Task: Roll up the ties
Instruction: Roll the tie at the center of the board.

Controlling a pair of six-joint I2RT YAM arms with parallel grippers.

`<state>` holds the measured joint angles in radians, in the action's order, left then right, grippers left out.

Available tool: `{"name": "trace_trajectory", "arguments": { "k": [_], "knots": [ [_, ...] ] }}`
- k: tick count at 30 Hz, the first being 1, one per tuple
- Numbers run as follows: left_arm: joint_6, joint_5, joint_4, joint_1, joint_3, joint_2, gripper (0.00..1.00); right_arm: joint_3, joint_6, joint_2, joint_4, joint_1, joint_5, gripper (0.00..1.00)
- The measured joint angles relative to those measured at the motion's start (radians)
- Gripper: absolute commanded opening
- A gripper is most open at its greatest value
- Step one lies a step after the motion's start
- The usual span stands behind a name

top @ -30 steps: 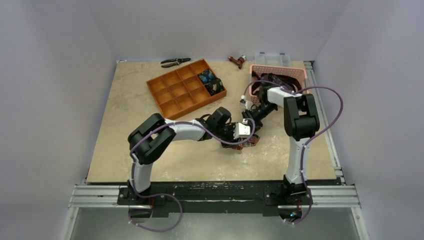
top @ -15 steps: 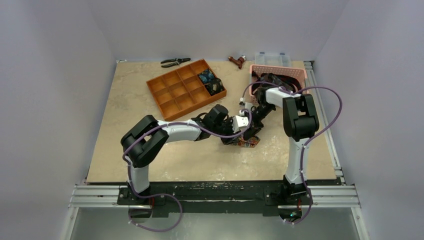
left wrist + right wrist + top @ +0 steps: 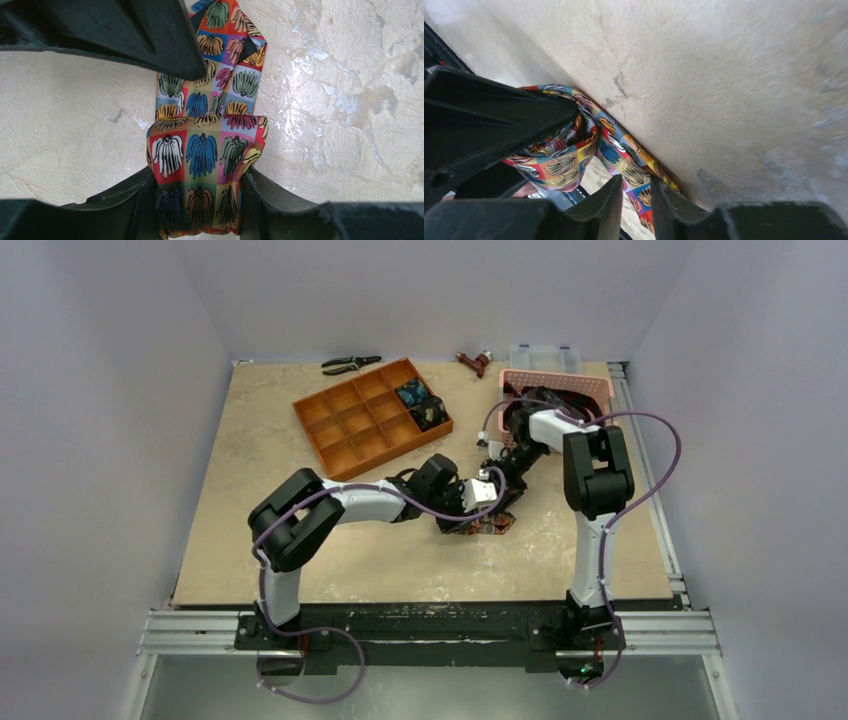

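Inside the left gripper (image 3: 199,180), its arm stretched low over the table (image 3: 350,100), the rolled tie (image 3: 205,145) sits clamped, its tail running ahead to the right gripper (image 3: 636,192), whose fingers are opening over it

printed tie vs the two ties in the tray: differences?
Colour: the printed tie is bright red, yellow and blue; the tray ties are dark. Place: the printed tie lies on the table, clamped in the left pincer; the tray ties sit in tray compartments. State: the printed tie is half rolled, tail trailing; the tray ties look like compact coils. Shared: all coiled fabric.
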<state>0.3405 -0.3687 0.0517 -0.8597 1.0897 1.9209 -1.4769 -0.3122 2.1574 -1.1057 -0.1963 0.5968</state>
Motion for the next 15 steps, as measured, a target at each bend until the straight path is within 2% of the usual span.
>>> {"name": "trace_trajectory", "arguments": {
  "k": [4, 9, 12, 15],
  "knots": [
    [0.011, 0.010, -0.026, 0.000, 0.017, 0.007, 0.23, -0.077, -0.023, 0.024, -0.022, 0.002, 0.024, 0.49],
    [0.010, 0.017, -0.047, 0.003, 0.029, 0.010, 0.23, -0.093, -0.058, 0.010, -0.019, 0.014, 0.101, 0.56],
    [0.010, 0.017, -0.052, 0.003, 0.033, 0.011, 0.24, -0.047, -0.068, -0.032, -0.025, 0.021, 0.174, 0.65],
    [0.010, 0.017, -0.057, 0.003, 0.037, 0.013, 0.24, 0.008, -0.063, -0.074, -0.036, 0.021, 0.254, 0.66]
  ]
}}
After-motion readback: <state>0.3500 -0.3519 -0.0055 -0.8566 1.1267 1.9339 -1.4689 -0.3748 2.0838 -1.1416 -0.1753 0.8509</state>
